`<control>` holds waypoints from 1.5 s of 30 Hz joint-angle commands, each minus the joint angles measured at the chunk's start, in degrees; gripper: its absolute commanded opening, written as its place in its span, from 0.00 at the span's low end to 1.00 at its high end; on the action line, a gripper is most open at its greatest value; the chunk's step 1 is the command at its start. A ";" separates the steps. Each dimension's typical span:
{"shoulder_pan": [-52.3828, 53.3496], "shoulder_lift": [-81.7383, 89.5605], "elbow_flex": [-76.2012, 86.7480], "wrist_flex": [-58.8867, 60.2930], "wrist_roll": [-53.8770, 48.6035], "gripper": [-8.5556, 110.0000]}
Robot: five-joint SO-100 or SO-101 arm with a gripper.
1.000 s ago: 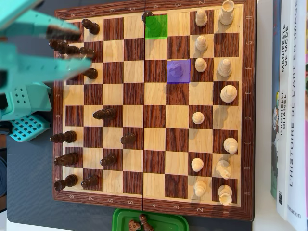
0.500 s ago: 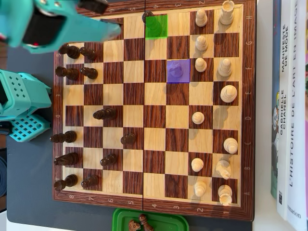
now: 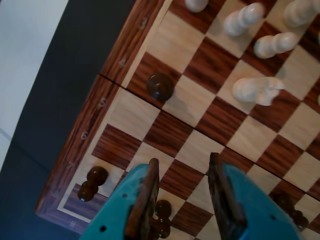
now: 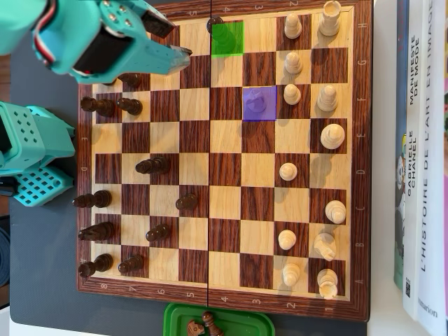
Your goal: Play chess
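Note:
The wooden chessboard (image 4: 224, 292) carries dark pieces on the left and white pieces on the right in the overhead view. A green-tinted square (image 4: 227, 37) lies on the top row, and a purple-tinted square (image 4: 260, 103) holds a piece. A dark pawn (image 4: 213, 24) (image 3: 160, 86) stands at the top edge on the green square. My teal gripper (image 4: 180, 40) (image 3: 184, 160) hangs over the board's top-left squares, left of that pawn. It is open, and another dark pawn shows between its fingers (image 3: 150, 195).
Dark pieces (image 3: 92, 182) stand close under and beside the gripper. White pieces (image 3: 257, 90) fill the upper right of the wrist view. A green tray (image 4: 217, 323) holding captured pieces sits below the board. Books (image 4: 420, 168) line the right edge. The arm's base (image 4: 35, 154) stands at the left.
The arm has swung from the left side of the board up and to the right along the top rows. No piece has moved.

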 commanded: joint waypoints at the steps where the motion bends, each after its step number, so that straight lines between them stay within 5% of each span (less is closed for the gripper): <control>1: 0.00 -1.41 -3.16 -2.90 0.44 0.20; 45: -3.25 -15.82 -7.82 -8.53 0.53 0.20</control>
